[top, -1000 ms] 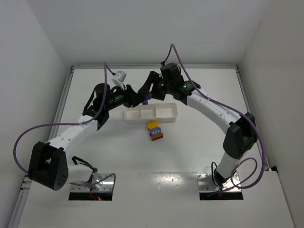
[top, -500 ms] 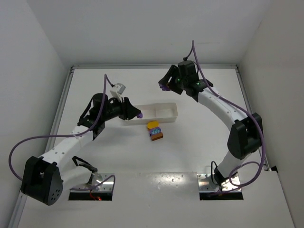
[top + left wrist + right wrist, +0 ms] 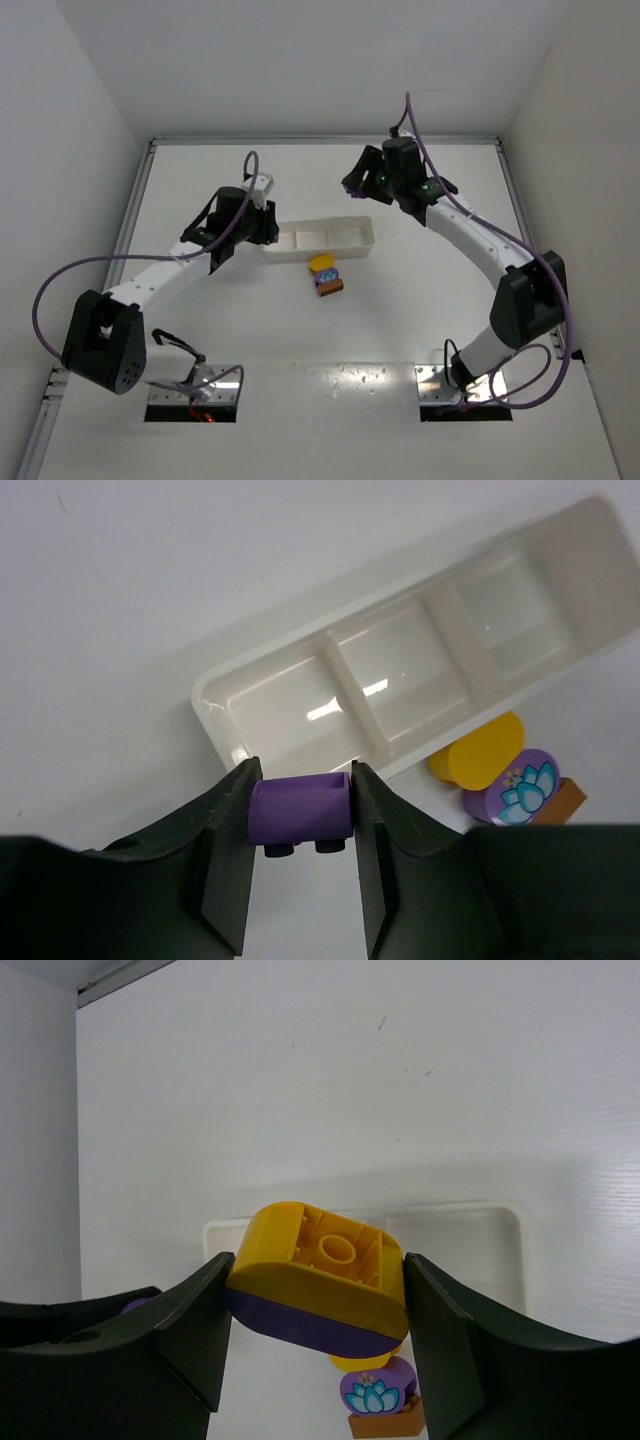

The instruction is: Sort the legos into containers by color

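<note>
Nearest the cam, 2 metal mount plates (image 3: pixel 195 392) hold the arm bases at the edge of the white table (image 3: pixel 400 320). Further in, mid-table, there's 1 small heap of 3 loose legos, all touching: 1 yellow piece (image 3: pixel 478 750) w/ rounded ends on the tray side, 1 purple piece (image 3: pixel 512 788) w/ a flower print in the middle, and 1 brown piece (image 3: pixel 560 802) nearest the bases. The heap lies just beside the front wall of the tray (image 3: pixel 352 695), which is 1 long white tray split into 3 square compartments in a row. At the tray's left end the left gripper (image 3: pixel 302 780) hovers over bare table just off the corner, fingers clamped on 1 purple brick (image 3: pixel 300 815), studs pointing down. In the top view that wrist covers the tray's left end. Beyond the tray's far side, twd its right end, the right gripper (image 3: pixel 317 1260) hangs raised, pinching 1 yellow-on-purple piece (image 3: pixel 320 1300) held tilted w/ the hollow yellow side up. Can't tell if that's 1 brick or 2 stuck together. In its own wrist view the held piece blocks the tray's middle, w/ the heap showing below it. Tally by colour: yellow 2, purple 2 plus the held purple layer, brown 1. Furthest off is the plain white back wall (image 3: pixel 300 70).
</note>
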You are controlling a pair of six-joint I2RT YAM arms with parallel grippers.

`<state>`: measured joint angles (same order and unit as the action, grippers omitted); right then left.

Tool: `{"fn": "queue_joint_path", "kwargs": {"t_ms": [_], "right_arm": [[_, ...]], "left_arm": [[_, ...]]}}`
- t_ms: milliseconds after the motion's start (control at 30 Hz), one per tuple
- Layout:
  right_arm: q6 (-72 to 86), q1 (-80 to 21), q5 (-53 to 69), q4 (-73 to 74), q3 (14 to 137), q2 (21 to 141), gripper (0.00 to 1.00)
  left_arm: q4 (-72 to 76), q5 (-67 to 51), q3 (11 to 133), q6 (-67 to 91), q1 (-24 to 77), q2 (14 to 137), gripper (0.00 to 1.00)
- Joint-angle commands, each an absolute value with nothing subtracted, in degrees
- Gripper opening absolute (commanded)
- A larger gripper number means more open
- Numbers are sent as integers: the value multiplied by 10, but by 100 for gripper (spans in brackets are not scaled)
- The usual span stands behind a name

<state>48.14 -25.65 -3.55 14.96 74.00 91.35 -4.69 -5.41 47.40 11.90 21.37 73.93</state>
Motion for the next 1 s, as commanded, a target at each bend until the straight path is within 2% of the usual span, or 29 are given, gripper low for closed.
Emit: {"fn": "queue_joint_path", "kwargs": {"t_ms": [0,300,400,467,500,533,567,600,733,967], "right_arm": [[470,-258,-42,116,738,892,0],[470,-258,-26,105,728,892,0],[470,-258,-21,105,728,892,0],[470,-258,-21,105,728,892,0],[470,-258,-21,105,723,892,0],[470,-258,-21,105,722,892,0],[470,-258,-21,105,722,892,0],[470,-258,-21,105,722,892,0],[475,-258,-21,99,722,897,0],[536,-258,22,99,753,939,0]], "left_arm": [[-39,-28,497,102,222,764,5],[5,-35,509,102,233,818,11],[12,-35,515,102,239,834,18],[19,-35,521,97,245,840,39],[19,-28,521,97,250,846,54],[19,-28,521,97,250,846,55],[19,-19,521,103,250,846,66],[19,-12,521,108,250,846,72],[25,-40,521,129,245,838,77],[65,-261,503,220,232,774,77]]}}
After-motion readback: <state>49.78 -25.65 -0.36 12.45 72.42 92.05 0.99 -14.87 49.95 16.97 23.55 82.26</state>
